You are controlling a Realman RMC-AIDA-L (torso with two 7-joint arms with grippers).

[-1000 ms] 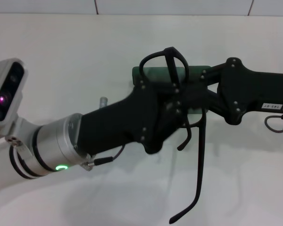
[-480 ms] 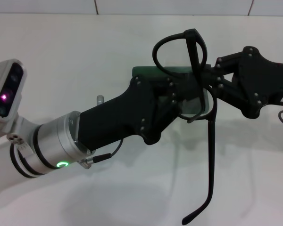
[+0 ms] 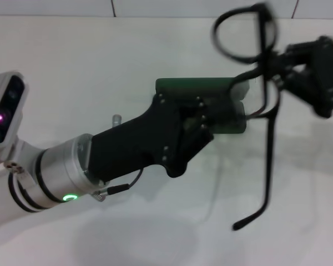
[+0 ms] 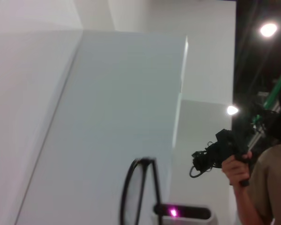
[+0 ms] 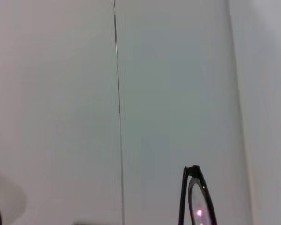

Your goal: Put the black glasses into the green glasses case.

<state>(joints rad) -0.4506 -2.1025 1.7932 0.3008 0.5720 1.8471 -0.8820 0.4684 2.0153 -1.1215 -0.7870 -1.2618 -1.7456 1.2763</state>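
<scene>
The black glasses (image 3: pixel 245 32) hang in the air at the upper right of the head view, one temple arm (image 3: pixel 269 166) dangling down toward the table. My right gripper (image 3: pixel 273 71) is shut on their frame near the bridge. The glasses' rim also shows in the left wrist view (image 4: pixel 126 192) and in the right wrist view (image 5: pixel 183 197). The green glasses case (image 3: pixel 188 86) lies on the white table (image 3: pixel 100 66), partly hidden under my left gripper (image 3: pixel 211 119), which reaches over it. I cannot see whether the case is open.
My left arm's silver wrist and camera housing (image 3: pixel 5 111) fill the lower left of the head view. A white wall edge runs along the far side of the table. In the left wrist view a person (image 4: pixel 267 187) holds a dark device.
My right gripper has carried the glasses up and to the right, away from my left gripper. The left gripper has stayed over the case.
</scene>
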